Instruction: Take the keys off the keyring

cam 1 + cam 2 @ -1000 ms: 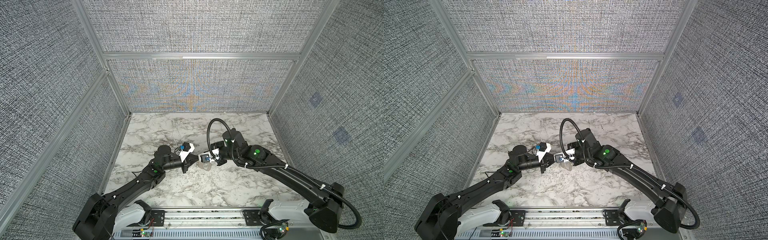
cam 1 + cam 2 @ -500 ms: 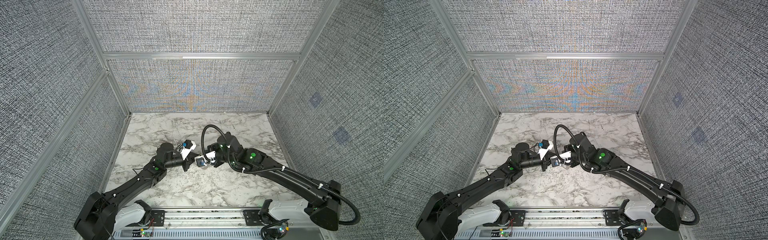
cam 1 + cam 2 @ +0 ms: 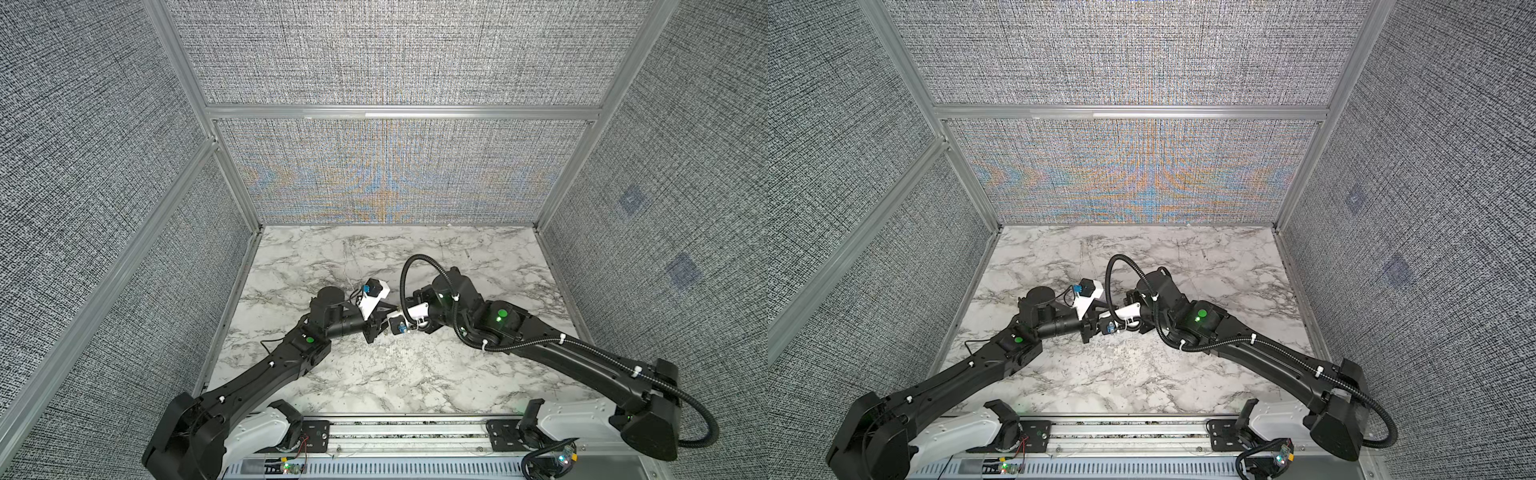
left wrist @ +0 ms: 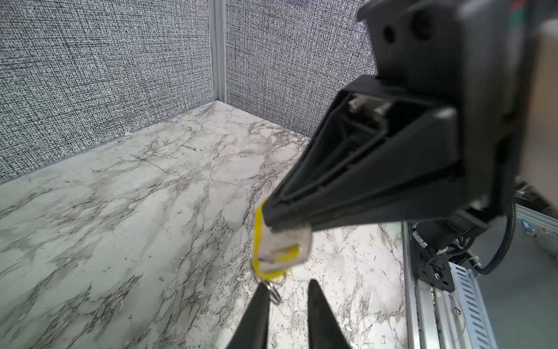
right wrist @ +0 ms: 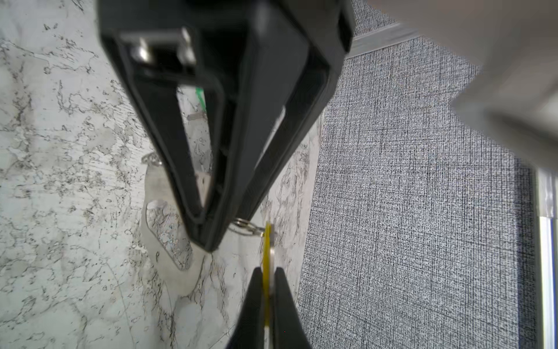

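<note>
Left claw (image 4: 288, 284): released. My two fingers stand apart with bare gap between them, where a second ago they were clenched.
Small wire ring (image 4: 274, 292): hangs off the lower end of the yellow tag, touching one left finger but no longer pinched.
Right claw (image 5: 268, 270): clenched on the yellow-tagged key (image 5: 267, 256), which I hold edge-on, clear of the surface (image 5: 60, 151).
Keyring (image 5: 184, 282): a flat grey loop lying on the surface beneath my left claw, apart from the lifted key as far as I can see.
Green-tagged key (image 5: 199, 96): only a sliver of green and a bit of metal glimpsed through my left claw's frame, beyond the keyring. I cannot tell whether it is still attached.
What changed: my left has let go, and my right alone carries the key.
What it means: I judge the yellow key is off the keyring, its little ring gone with it. My left is free for the green one, and my right should set its key down well apart from the loop.
</note>
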